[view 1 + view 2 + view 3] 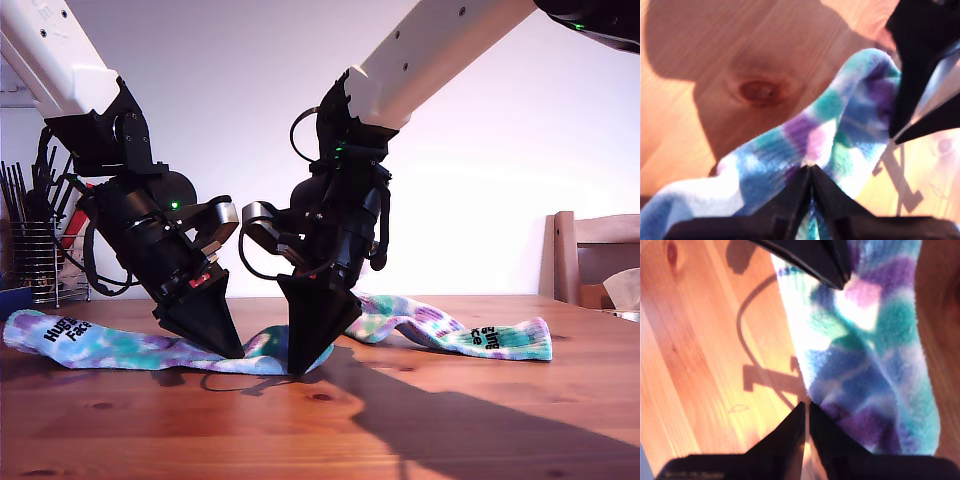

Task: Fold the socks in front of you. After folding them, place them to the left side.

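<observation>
socks point(110, 343) flat on table point(450, 430) (wood), both jaws touching them

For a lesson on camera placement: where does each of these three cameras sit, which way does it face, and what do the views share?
Exterior view: low, off the arms, facing level across the table at the socks; two arms show.
First wrist view: on my first end effector, looking down its shut fingers at the socks; my second end effector shows.
Second wrist view: on my second end effector, looking down at the socks' edge; the first's tip shows.
Shared: all show the socks and table.
</observation>
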You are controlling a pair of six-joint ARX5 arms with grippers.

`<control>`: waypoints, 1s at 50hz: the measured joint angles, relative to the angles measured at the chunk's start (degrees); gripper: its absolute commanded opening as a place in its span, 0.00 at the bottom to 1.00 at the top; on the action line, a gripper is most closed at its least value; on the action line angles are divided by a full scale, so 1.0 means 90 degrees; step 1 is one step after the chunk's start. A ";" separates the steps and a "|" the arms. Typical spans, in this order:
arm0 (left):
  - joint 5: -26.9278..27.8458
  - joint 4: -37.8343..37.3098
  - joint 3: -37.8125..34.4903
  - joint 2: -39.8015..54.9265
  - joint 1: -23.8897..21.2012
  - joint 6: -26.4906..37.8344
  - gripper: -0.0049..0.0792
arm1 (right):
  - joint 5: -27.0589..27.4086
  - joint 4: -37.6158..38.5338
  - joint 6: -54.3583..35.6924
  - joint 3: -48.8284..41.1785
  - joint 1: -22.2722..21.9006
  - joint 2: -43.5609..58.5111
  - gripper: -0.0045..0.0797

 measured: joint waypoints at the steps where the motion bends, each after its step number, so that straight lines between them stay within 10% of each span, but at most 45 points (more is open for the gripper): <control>1: -0.0002 0.0032 0.0000 0.0000 0.0000 -0.0005 0.03 | 0.0000 0.0002 0.0002 0.0000 0.0000 -0.0022 0.04; 50: 0.0614 0.0245 0.0041 0.0010 -0.0770 -0.0449 0.03 | 0.0136 0.0007 0.0100 0.0002 -0.0736 -0.0896 0.04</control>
